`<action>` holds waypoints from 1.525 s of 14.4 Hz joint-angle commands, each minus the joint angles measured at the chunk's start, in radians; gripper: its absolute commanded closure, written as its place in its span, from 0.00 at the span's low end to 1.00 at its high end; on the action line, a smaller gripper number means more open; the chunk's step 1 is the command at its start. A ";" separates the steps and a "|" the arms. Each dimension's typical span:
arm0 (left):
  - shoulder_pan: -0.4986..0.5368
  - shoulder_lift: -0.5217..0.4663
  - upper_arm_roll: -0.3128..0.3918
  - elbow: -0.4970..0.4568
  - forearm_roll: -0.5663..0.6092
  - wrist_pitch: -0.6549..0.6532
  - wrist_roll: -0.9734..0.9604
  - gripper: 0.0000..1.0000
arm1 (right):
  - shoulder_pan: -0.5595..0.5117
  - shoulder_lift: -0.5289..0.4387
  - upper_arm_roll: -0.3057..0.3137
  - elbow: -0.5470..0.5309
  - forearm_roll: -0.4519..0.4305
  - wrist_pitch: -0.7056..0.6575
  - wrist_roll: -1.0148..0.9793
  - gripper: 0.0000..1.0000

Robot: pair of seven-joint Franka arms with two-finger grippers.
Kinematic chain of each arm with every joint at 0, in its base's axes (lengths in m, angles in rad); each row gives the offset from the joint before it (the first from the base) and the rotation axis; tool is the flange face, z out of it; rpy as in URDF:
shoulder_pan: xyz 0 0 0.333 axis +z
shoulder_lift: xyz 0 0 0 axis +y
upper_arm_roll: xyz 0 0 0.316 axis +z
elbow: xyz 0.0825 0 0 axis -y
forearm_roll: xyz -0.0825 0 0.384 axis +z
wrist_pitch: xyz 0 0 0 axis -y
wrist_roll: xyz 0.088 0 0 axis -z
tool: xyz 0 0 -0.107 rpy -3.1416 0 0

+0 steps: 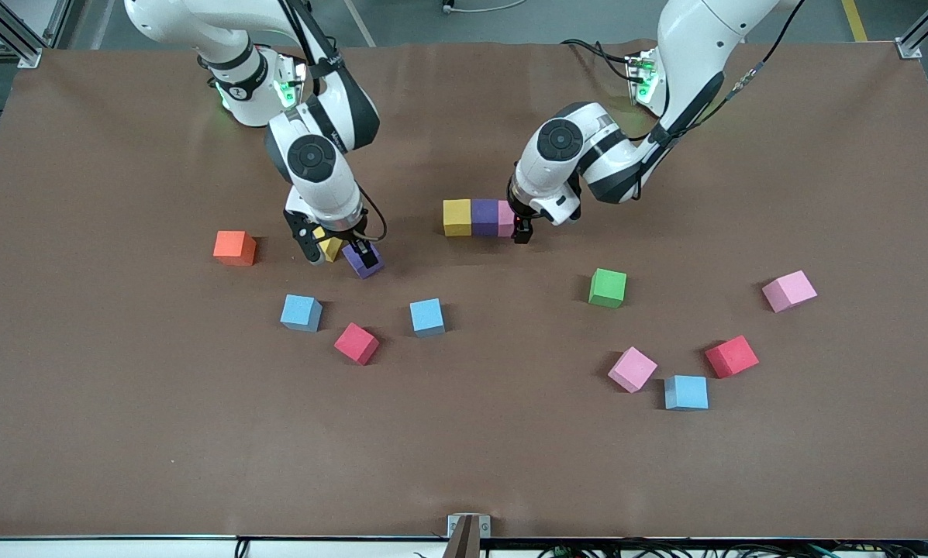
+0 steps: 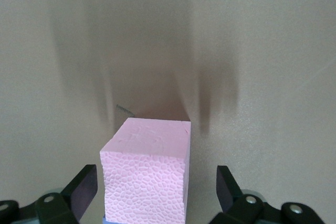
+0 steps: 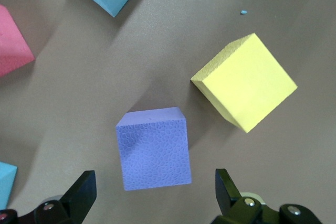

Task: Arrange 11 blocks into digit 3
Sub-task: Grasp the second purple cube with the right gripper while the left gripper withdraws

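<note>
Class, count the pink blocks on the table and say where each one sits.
3. One pink block ends the row beside the purple block, between the left gripper's open fingers. One lies toward the left arm's end. One is beside a blue block.

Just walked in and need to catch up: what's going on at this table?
Two arms are building a figure from foam cubes. The left end effector, open, sits at a pink cube ending a row with a purple cube and a yellow cube. The right end effector, open, hovers over a loose purple cube. Other cubes lie scattered nearer the front camera.
</note>
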 commanded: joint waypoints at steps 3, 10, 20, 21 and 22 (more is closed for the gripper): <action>-0.009 -0.029 -0.002 0.006 0.024 -0.004 -0.006 0.00 | -0.034 -0.035 0.014 -0.052 -0.010 0.051 -0.145 0.00; 0.001 -0.073 -0.014 0.030 0.022 -0.045 -0.002 0.00 | -0.034 0.063 0.014 -0.044 0.010 0.173 -0.146 0.00; 0.091 -0.055 0.027 0.229 0.036 -0.148 0.194 0.00 | -0.030 0.108 0.023 -0.032 0.013 0.193 -0.138 0.05; 0.109 -0.052 0.027 0.240 0.036 -0.154 0.225 0.00 | -0.030 0.108 0.023 -0.032 0.016 0.193 -0.138 0.07; 0.125 -0.050 0.027 0.246 0.036 -0.157 0.259 0.00 | -0.030 0.108 0.023 -0.032 0.033 0.193 -0.138 0.18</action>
